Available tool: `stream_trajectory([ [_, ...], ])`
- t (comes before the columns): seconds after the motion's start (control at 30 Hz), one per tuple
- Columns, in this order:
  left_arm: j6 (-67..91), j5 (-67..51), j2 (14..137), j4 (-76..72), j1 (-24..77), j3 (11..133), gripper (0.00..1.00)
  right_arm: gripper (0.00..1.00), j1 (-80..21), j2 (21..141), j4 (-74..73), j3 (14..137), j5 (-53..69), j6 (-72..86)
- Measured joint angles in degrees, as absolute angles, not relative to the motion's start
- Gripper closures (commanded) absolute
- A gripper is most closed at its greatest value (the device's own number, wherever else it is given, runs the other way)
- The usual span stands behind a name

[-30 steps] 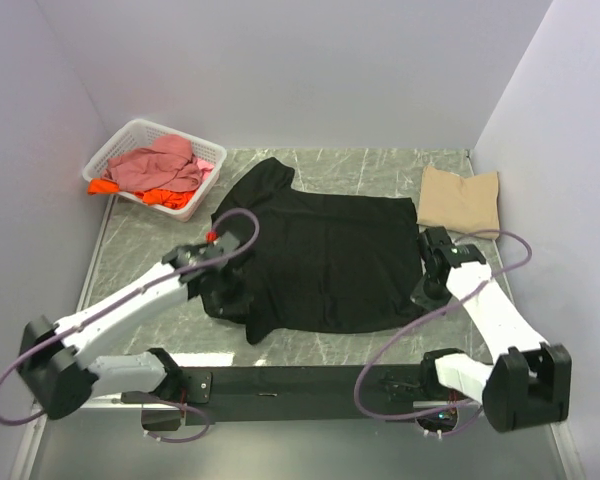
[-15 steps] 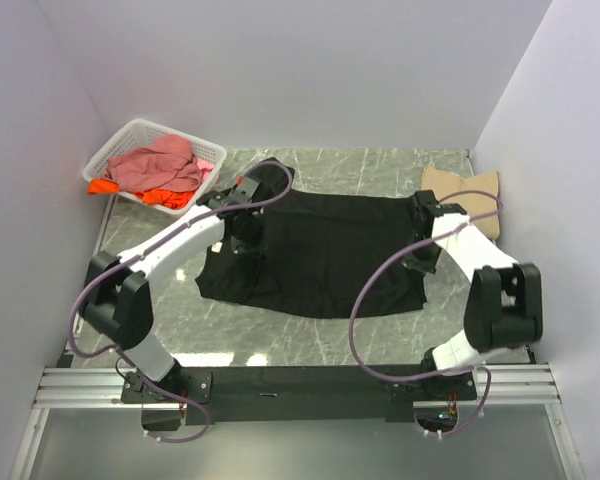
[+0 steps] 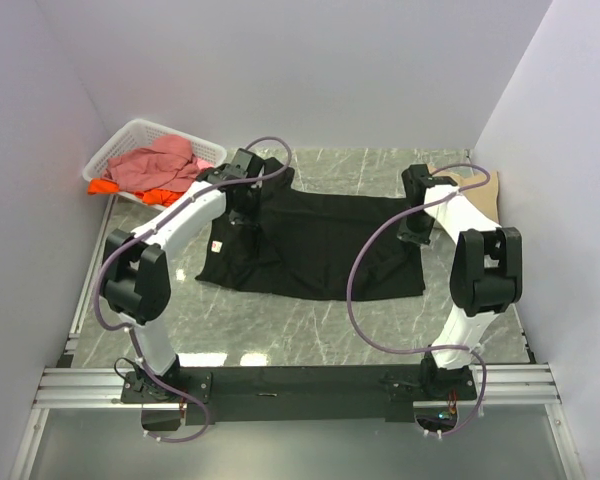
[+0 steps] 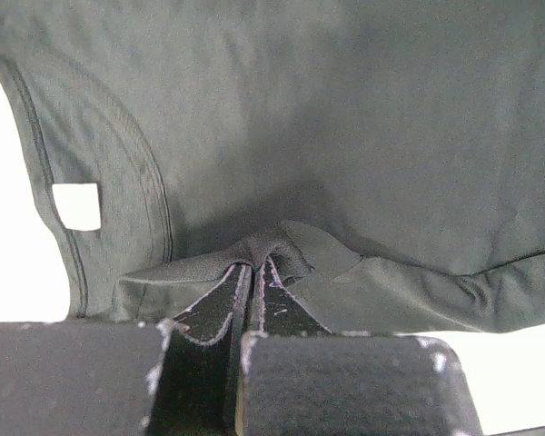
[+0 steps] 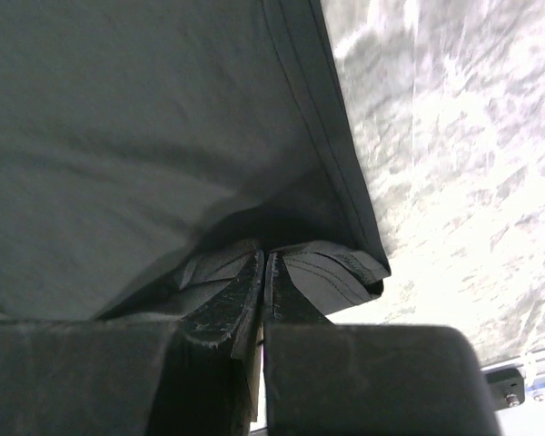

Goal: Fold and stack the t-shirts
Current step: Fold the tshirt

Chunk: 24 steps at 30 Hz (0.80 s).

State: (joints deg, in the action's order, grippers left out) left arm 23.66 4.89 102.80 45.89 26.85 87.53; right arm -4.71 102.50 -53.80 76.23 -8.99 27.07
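**Step in hand: first fold of the black t-shirt.**

1. Position of work. The black t-shirt [image 3: 320, 255] lies across the middle of the tabletop [image 3: 310, 335], nearer the far edge. Its neck label [image 4: 76, 206] shows in the left wrist view.
2. Left gripper [image 4: 252, 271]. The jaws are pressed together on a doubled ridge of black cloth at the shirt's left end, near the basket [image 3: 115, 150].
3. Right gripper [image 5: 265, 262]. The jaws are likewise pinched tight on a bunched, hemmed edge at the shirt's right end.
4. Other items. The pink and orange shirts [image 3: 160, 168] sit in the basket at the far left corner. A tan shirt [image 3: 480, 195] lies folded at the far right corner, partly hidden by the right arm.

**Judgement.** The fold appears partly laid: both pinched ends sit over the far half of the shirt.

**Next move.** Lower both ends level with the far edge of the cloth, then release together. Uneven release could skew the fold or leave a wrinkle.
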Motion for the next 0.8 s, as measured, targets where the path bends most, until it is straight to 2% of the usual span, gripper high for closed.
stream_trajectory([
  [0.3, 21.3, 3.3, 105.6, 45.4, 23.9, 92.9, 0.99, 1.0, -3.5, 103.5, -54.6, 79.8, -9.5, 26.1],
  [0.8, 20.7, 2.6, 105.6, 45.3, 20.3, 92.4, 0.99, 1.0, -3.1, 103.8, -55.5, 83.3, -9.6, 26.0],
])
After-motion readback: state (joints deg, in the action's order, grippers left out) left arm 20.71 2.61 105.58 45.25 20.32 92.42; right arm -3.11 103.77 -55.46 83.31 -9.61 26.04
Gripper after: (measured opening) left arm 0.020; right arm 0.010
